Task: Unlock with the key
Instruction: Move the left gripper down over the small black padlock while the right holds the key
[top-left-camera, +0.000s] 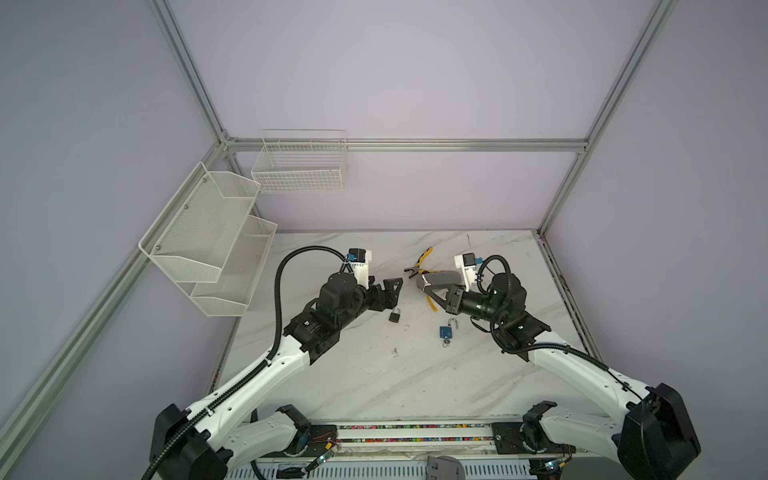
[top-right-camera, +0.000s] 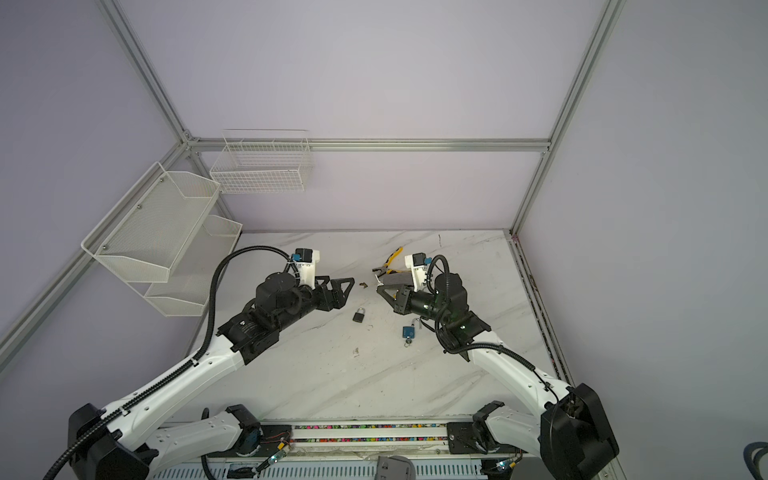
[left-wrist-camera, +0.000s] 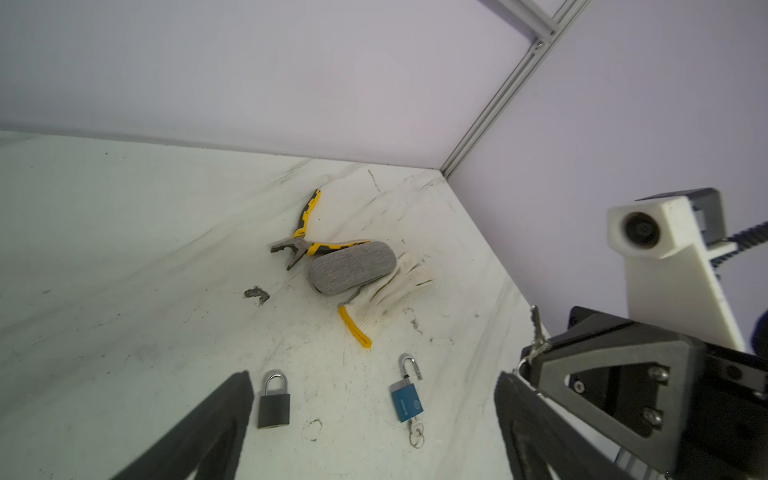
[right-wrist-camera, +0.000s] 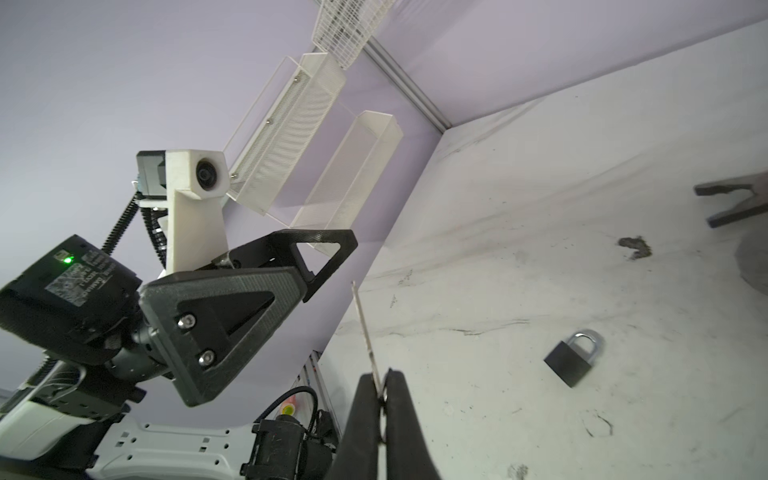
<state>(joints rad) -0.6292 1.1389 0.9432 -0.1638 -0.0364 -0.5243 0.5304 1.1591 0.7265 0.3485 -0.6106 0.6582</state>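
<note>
In both top views: left gripper (top-left-camera: 392, 291) and right gripper (top-left-camera: 428, 293) facing each other above the table (top-left-camera: 374, 382), tips apart. Black padlock (top-left-camera: 395, 316) flat on the table, shackle shut, close under the left gripper. Blue padlock (top-left-camera: 446, 331) near the right arm, shackle swung open.

Jaws hard to read from above, plain from the wrists. In the left wrist view: left fingers (left-wrist-camera: 232, 399) spread wide, with table and black padlock (left-wrist-camera: 273, 405) showing through the gap. In the right wrist view: right fingers (right-wrist-camera: 361, 415) pressed together on the head of the key (right-wrist-camera: 365, 328), with the blade sticking out past the tips, clear of the table and aimed toward the left gripper (right-wrist-camera: 326, 264).

Key (top-right-camera: 363, 285) barely traceable from above: a thin silvery bit at the right fingertips, probably the blade. Clearer in the left wrist view: key (left-wrist-camera: 536, 328) poking up from the closed right jaws.

Clearest in the left wrist view: a ringed key (left-wrist-camera: 415, 430) lodged in the bottom of the blue padlock (left-wrist-camera: 406, 401). Also the whole pile toward the back: pliers (left-wrist-camera: 305, 237), grey case (left-wrist-camera: 353, 268) and white glove (left-wrist-camera: 386, 295), with the case touching both. From above, much of case and glove hidden under the right arm.

Only in the right wrist view: black padlock (right-wrist-camera: 571, 361) side-on, well apart from the key tip.
</note>
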